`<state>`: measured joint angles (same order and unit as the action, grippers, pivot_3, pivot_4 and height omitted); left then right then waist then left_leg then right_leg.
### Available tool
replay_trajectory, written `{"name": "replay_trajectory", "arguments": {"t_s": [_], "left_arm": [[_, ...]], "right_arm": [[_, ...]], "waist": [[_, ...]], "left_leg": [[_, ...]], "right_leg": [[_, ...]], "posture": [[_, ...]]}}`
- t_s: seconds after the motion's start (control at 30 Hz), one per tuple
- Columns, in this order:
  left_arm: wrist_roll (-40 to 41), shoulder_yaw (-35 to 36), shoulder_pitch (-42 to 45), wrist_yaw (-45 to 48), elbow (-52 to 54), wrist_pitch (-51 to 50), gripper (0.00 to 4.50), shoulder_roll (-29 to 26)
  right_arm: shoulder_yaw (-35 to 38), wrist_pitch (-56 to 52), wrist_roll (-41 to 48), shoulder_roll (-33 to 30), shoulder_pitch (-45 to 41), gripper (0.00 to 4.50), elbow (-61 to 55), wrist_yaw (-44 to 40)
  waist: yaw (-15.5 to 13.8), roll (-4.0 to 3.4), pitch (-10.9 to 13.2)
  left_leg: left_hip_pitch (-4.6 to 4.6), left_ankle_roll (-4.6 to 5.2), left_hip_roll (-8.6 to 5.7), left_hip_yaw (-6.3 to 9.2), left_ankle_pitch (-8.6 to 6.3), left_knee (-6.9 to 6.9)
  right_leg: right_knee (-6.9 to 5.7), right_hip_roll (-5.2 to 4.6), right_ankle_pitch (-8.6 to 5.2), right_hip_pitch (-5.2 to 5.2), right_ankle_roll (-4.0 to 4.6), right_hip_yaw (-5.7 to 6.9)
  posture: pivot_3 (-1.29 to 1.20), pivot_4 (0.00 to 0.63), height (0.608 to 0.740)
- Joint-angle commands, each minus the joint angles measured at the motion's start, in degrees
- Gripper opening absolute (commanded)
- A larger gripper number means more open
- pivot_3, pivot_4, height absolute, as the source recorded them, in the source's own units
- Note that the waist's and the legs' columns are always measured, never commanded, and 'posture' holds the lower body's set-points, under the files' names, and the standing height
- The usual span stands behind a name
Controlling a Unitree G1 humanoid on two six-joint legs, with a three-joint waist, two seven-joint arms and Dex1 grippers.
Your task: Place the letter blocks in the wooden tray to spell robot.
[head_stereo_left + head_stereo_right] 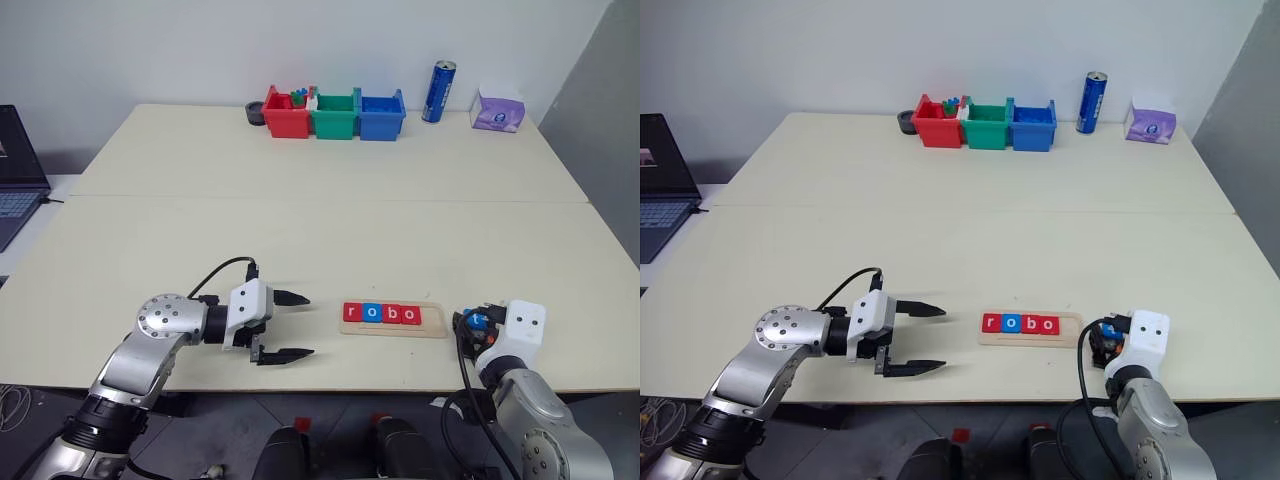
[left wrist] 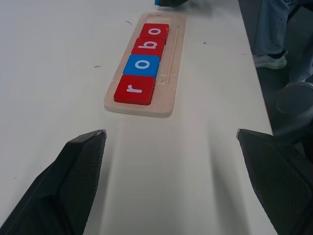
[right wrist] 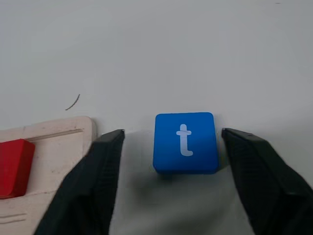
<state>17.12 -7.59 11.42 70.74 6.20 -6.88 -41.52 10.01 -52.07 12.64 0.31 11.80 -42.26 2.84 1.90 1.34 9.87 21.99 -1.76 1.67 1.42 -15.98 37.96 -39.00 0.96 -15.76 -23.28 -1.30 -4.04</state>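
The wooden tray (image 1: 433, 322) lies near the table's front edge. In it sit a red r (image 2: 134, 89), a blue o (image 2: 142, 65), a red b (image 2: 148, 47) and a red o (image 2: 155, 32); its right end (image 3: 58, 134) is bare. A blue t block (image 3: 186, 142) lies flat on the table just right of the tray. My right gripper (image 3: 172, 133) is open around this block, with a gap on each side. My left gripper (image 1: 307, 325) hovers open and empty left of the tray, pointing at it.
Red (image 1: 285, 115), green (image 1: 334, 116) and blue (image 1: 381, 115) bins stand at the table's back, with a blue can (image 1: 438, 91) and a purple tissue pack (image 1: 498, 110) to their right. A laptop (image 1: 15, 170) sits at the far left. A person's legs (image 2: 274, 29) stand beyond the table's edge.
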Motion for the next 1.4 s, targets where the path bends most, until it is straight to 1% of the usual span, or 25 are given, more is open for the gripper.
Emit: {"name": "replay_trajectory", "arguments": {"t_s": [0.03, 0.17, 0.23, 0.3, 0.33, 0.37, 0.5, 0.57, 0.67, 0.8, 1.2, 1.3, 1.4], "left_arm": [[-0.1, 0.1, 0.5, -0.1, 0.7, 0.5, 4.5, 0.0], [-0.2, 0.3, 0.3, -0.3, 0.9, 0.6, 4.5, 0.0], [-0.3, 0.4, 0.3, -0.3, 0.8, 0.5, 4.5, 0.0], [-0.4, 0.4, 0.2, -0.4, 0.9, 0.6, 4.5, 0.0], [-0.4, 0.4, 0.2, -0.5, 1.0, 0.6, 4.5, 0.1], [-0.4, 0.3, 0.2, -0.5, 1.0, 0.6, 4.5, 0.1], [-0.5, 0.1, 0.4, -0.6, 1.1, 0.5, 4.5, 0.3], [-0.5, 0.1, 0.4, -0.6, 1.1, 0.5, 4.5, 0.3], [-0.5, 0.2, 0.5, -0.5, 1.0, 0.5, 4.5, 0.3], [-0.6, 0.4, 0.3, -0.5, 0.6, 0.9, 4.5, 0.2], [-0.7, 0.6, -0.6, -0.9, 1.1, 1.3, 4.5, -0.1], [-0.7, 0.7, -0.8, -1.1, 1.5, 1.0, 4.5, -0.1], [-0.6, 0.7, -1.0, -1.4, 1.8, 1.0, 4.5, -0.3]], "right_arm": [[2.1, 2.2, 0.6, -1.9, -2.4, 4.47, -1.4, -1.0], [5.4, 1.4, 2.2, -9.8, -6.0, 4.47, -1.1, -6.5], [6.2, 1.8, 4.1, -15.5, -8.0, 4.47, 0.7, -12.1], [5.8, 0.2, 8.3, -22.8, -10.1, 4.47, 3.3, -20.7], [5.9, -0.5, 9.9, -25.2, -10.8, 4.47, 4.2, -23.4], [5.5, -0.7, 11.3, -28.6, -11.6, 4.47, 5.6, -27.2], [1.8, 5.3, 11.5, -42.8, -12.0, 4.47, 11.3, -42.0], [0.0, 8.3, 10.9, -47.8, -11.6, 4.47, 14.1, -47.2], [-2.3, 12.8, 9.1, -52.6, -11.8, 4.47, 18.4, -52.3], [-4.7, 16.3, 8.0, -55.9, -13.3, 4.47, 22.8, -56.8], [-12.6, 23.8, 0.9, -56.9, -19.3, 4.47, 32.8, -61.7], [-13.1, 24.0, 0.6, -56.3, -20.6, 3.91, 33.7, -62.0], [-13.3, 24.2, 0.5, -56.3, -21.1, 2.9, 34.0, -62.6]], "waist": [[0.0, -0.02, 0.0], [0.0, -0.02, 0.0], [0.0, -0.01, 0.0], [0.0, -0.01, 0.0], [0.0, 0.0, 0.1], [0.0, 0.0, 0.1], [0.0, 0.02, 0.1], [0.0, 0.05, 0.1], [-0.1, 0.08, 0.2], [-0.1, 0.1, 0.2], [-0.1, 0.11, 0.2], [-0.1, 0.12, 0.2], [-0.1, 0.12, 0.2]], "left_leg": [[0.0, 0.0, -0.01, 0.0, 0.0, 0.0], [0.0, 0.0, -0.03, -0.03, 0.0, 0.0], [0.01, 0.0, -0.04, -0.05, 0.0, -0.01], [0.0, 0.01, -0.04, -0.09, 0.0, -0.01], [0.0, 0.01, -0.04, -0.1, 0.0, -0.02], [0.0, 0.01, -0.04, -0.11, 0.0, -0.02], [0.03, 0.02, -0.07, -0.12, -0.01, -0.03], [0.05, 0.02, -0.07, -0.13, -0.01, -0.01], [0.05, 0.02, -0.07, -0.13, -0.01, 0.0], [0.05, 0.02, -0.05, -0.14, -0.01, 0.01], [0.04, 0.02, -0.04, -0.12, -0.01, 0.01], [0.03, 0.02, -0.03, -0.11, -0.01, 0.04], [0.03, 0.02, -0.04, -0.1, -0.01, 0.05]], "right_leg": [[0.0, 0.0, 0.0, 0.0, 0.0, 0.0], [0.01, 0.0, 0.0, -0.02, -0.01, -0.01], [0.02, 0.01, 0.0, -0.01, -0.01, 0.02], [0.02, 0.03, 0.0, -0.01, 0.0, 0.02], [0.02, 0.03, 0.0, -0.01, 0.0, 0.03], [0.02, 0.04, 0.0, -0.01, 0.0, 0.03], [0.04, 0.07, 0.0, 0.0, 0.0, 0.07], [0.06, 0.07, 0.0, 0.01, 0.0, 0.08], [0.06, 0.07, 0.0, 0.02, 0.0, 0.09], [0.05, 0.06, 0.0, 0.02, -0.01, 0.1], [0.03, 0.03, 0.01, 0.02, 0.0, 0.1], [0.02, 0.03, 0.02, 0.02, -0.01, 0.09], [0.01, 0.03, 0.02, 0.02, -0.01, 0.09]], "posture": [[0.0, 0.15, 0.74], [0.0, 0.15, 0.74], [0.0, 0.15, 0.74], [0.0, 0.15, 0.74], [0.0, 0.15, 0.74], [0.0, 0.15, 0.74], [0.0, 0.15, 0.74], [0.0, 0.15, 0.74], [0.0, 0.15, 0.74], [0.0, 0.15, 0.74], [0.0, 0.15, 0.74], [0.0, 0.15, 0.74], [0.0, 0.15, 0.74]]}}
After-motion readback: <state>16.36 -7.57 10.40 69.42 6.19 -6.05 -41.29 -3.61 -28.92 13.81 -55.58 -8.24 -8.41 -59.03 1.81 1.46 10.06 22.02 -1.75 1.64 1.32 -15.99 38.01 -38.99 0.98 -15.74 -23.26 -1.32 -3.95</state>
